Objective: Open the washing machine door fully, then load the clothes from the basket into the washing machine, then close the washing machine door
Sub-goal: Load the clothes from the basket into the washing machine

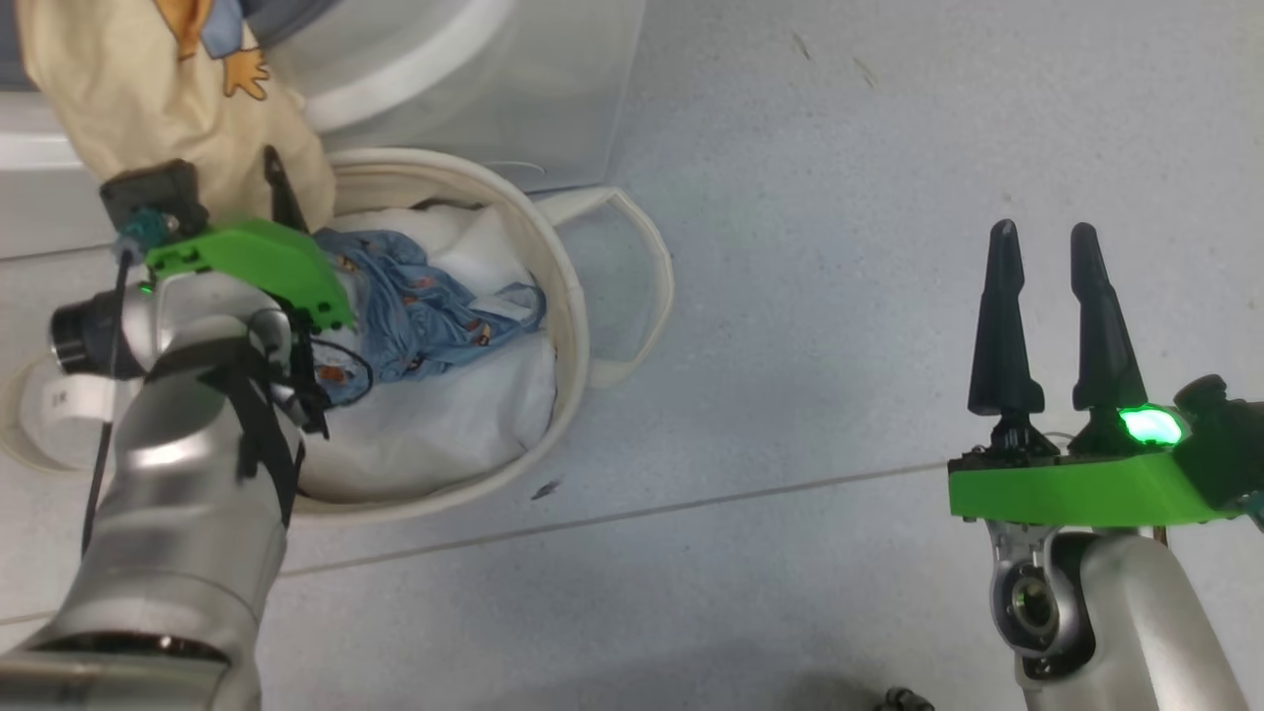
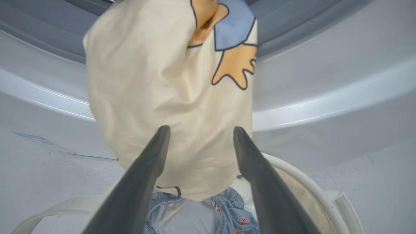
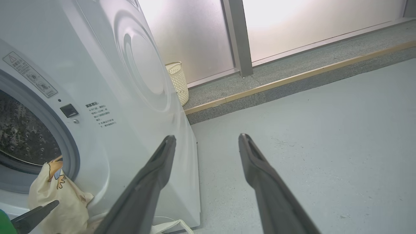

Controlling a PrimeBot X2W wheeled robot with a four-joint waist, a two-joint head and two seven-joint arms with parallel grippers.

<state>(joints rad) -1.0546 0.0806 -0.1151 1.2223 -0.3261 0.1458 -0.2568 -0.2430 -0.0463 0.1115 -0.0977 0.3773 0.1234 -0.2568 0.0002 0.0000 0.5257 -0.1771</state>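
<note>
A cream garment point(image 2: 162, 97) with an orange and blue print hangs out of the washing machine's point(image 3: 130, 97) grey-ringed drum mouth point(image 3: 19, 130), down over the basket point(image 1: 568, 296). My left gripper point(image 2: 201, 130) is open just in front of the garment's lower part, fingers spread and clamping nothing. In the head view one dark finger point(image 1: 281, 193) shows beside the cream garment point(image 1: 148, 89). A light blue garment point(image 1: 434, 306) lies in the basket on a white sheet point(image 1: 464, 415). My right gripper point(image 1: 1044, 232) is open over bare floor, far to the right. The washing machine door is out of view.
The basket's loop handle point(image 1: 642, 286) lies on the floor toward the right. A perforated cream bin point(image 3: 178, 81) stands behind the machine by a frosted glass wall. A raised kerb point(image 3: 292, 78) runs along that wall. Grey floor stretches right of the machine.
</note>
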